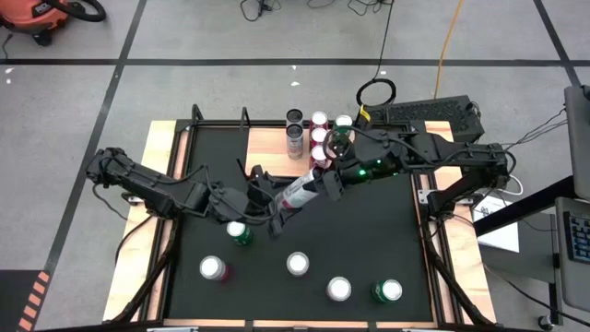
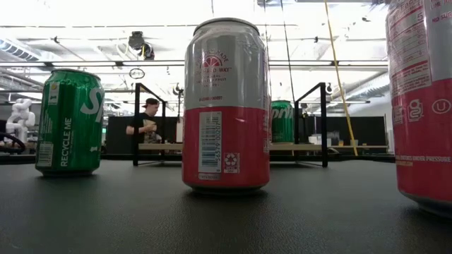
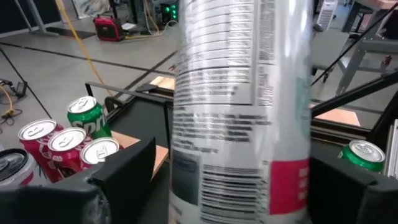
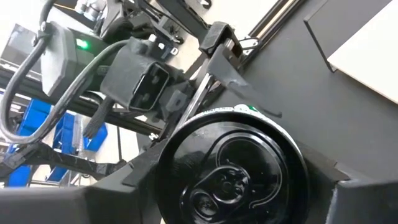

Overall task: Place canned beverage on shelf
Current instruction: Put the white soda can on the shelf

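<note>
1. Left arm (image 1: 147, 189): comes in from the left edge of the black mat (image 1: 387, 231).
2. Pink can (image 1: 213, 268): upright on the mat, near the front edge.
3. Green can (image 1: 239, 232): upright, just beside the left gripper.
4. Left gripper (image 1: 279, 215): at the lower end of the held can. Whether it clamps the can or merely brackets it cannot be told.
5. Held can (image 1: 300, 192): white and pink, tilted, lifted over the mat's middle between the two grippers (its label fills the left wrist view).
6. White-topped can (image 1: 297, 264): upright on the mat, in front of the held can.
7. Shelf (image 1: 263, 148): light-brown board at the far edge of the mat. It carries a cluster of upright cans, two dark or silver, three pink and one green can (image 1: 343, 123).
8. Right gripper (image 1: 323, 180): closed around the held can's black-lidded upper end, in front of the shelf.
9. Silver-topped can (image 1: 338, 289) and green can (image 1: 388, 291): upright at front right, near each other.
10. Right arm (image 1: 442, 157): reaches in from the right.
</note>
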### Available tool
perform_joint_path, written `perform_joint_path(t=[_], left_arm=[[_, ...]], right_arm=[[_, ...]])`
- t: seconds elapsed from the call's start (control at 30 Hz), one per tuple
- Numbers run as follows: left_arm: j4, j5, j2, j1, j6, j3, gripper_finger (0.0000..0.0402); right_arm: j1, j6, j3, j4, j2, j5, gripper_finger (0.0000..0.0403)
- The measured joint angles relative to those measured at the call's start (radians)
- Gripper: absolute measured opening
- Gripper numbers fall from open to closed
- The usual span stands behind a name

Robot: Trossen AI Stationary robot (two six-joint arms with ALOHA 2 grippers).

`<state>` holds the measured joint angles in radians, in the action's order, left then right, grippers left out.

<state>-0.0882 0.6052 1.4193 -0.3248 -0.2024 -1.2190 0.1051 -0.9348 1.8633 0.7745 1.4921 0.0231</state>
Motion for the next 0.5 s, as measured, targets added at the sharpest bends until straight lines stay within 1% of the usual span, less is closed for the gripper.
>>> perform_joint_path(t=[0.33, 0.4, 0.5], left_arm=[[0.000, 0.005, 0.000, -0.005, -0.014, 0.000, 0.0247], [0.002, 0.004, 0.000, -0.005, -0.035, 0.000, 0.0239], [0.028, -0.005, -0.005, -0.014, -0.040, 0.002, 0.0239]], right_arm=[[-0.001, -0.004, 0.000, -0.001, 0.000, 0.006, 0.0233], [-0.002, -0.003, 0.000, 0.000, 0.000, 0.002, 0.0238], [-0.002, 0.014, 0.000, -0.003, -0.001, -0.005, 0.0255]])
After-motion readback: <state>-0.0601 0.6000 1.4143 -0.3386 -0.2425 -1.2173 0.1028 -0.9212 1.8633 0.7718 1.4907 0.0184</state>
